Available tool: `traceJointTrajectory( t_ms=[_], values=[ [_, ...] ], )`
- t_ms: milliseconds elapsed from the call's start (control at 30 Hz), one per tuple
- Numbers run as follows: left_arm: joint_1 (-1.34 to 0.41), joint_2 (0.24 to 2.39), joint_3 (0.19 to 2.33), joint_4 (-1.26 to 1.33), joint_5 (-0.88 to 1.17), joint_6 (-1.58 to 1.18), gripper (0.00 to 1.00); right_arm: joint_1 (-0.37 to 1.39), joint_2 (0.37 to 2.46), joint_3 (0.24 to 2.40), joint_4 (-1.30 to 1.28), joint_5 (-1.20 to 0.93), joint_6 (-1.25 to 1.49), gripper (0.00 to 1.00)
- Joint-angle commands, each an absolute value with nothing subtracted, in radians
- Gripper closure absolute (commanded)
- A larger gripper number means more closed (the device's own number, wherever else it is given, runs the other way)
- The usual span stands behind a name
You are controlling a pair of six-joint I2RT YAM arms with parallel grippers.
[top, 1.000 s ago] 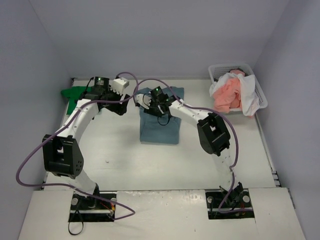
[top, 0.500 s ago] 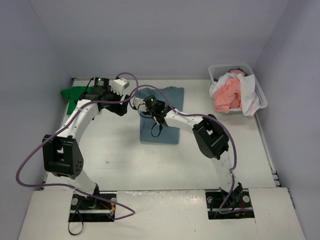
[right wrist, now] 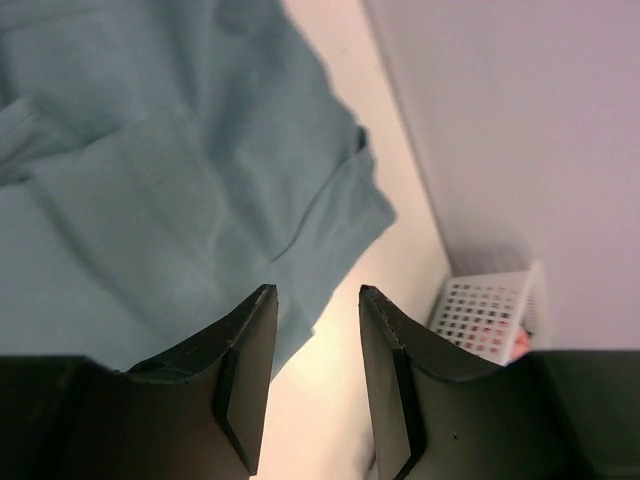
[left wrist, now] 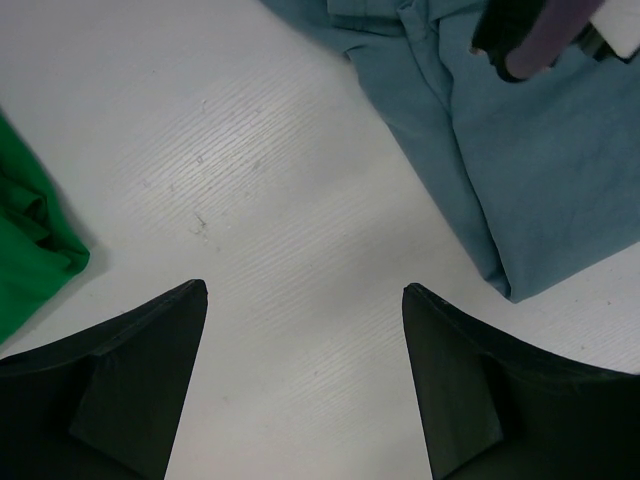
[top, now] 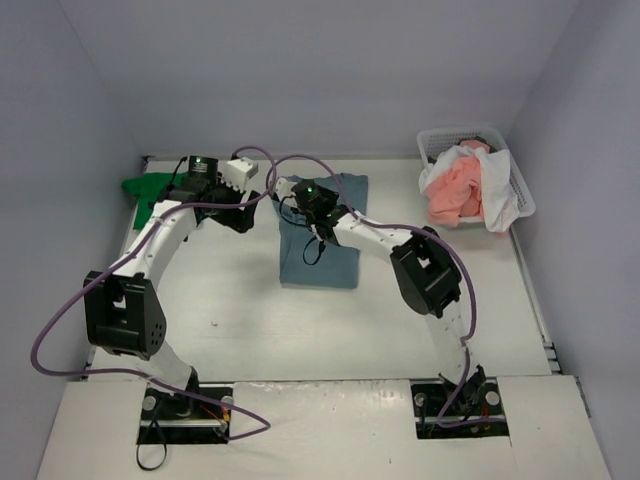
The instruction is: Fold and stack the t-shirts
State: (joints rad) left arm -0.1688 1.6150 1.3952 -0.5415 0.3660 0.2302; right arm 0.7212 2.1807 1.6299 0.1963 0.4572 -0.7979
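Teal t-shirt (top: 322, 255) below narrow empty right gripper (right wrist: 316, 295), left gripper (left wrist: 302, 295) wide over table (left wrist: 280, 180), green t-shirt (top: 145, 190) nearby, basket (top: 437, 140) well apart

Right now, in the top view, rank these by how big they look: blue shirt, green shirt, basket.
1. Blue shirt and basket: they look about alike. The right arm covers part of the shirt, so I won't rank them.
2. Green shirt: clearly smallest as seen, though the left arm hides part of it.
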Motion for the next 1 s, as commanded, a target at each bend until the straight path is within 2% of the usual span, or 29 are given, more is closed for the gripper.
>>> traceJointTrajectory(
  t_ms=[0, 133, 200, 400, 567, 967],
  values=[
    [-0.161, 1.559, 1.443, -0.515, 0.385, 0.225, 0.27, 0.73, 2.037, 1.664, 0.045, 0.338, -0.696, 0.65],
    [-0.16, 1.543, 1.443, -0.522, 0.382, 0.225, 0.27, 0.768, 1.944, 1.595, -0.156, 0.189, -0.69, 0.63],
    [-0.16, 1.533, 1.437, -0.52, 0.38, 0.226, 0.27, 0.793, 1.904, 1.545, -0.242, 0.146, -0.684, 0.58],
    [-0.153, 1.511, 1.41, -0.503, 0.374, 0.224, 0.27, 0.894, 1.772, 1.358, -0.298, -0.027, -0.655, 0.52],
    [-0.15, 1.486, 1.396, -0.511, 0.367, 0.229, 0.27, 0.979, 1.747, 1.25, -0.263, 0.018, -0.626, 0.51],
    [-0.144, 1.457, 1.399, -0.528, 0.37, 0.23, 0.27, 0.999, 1.841, 1.163, -0.114, 0.156, -0.607, 0.5]
  ],
)
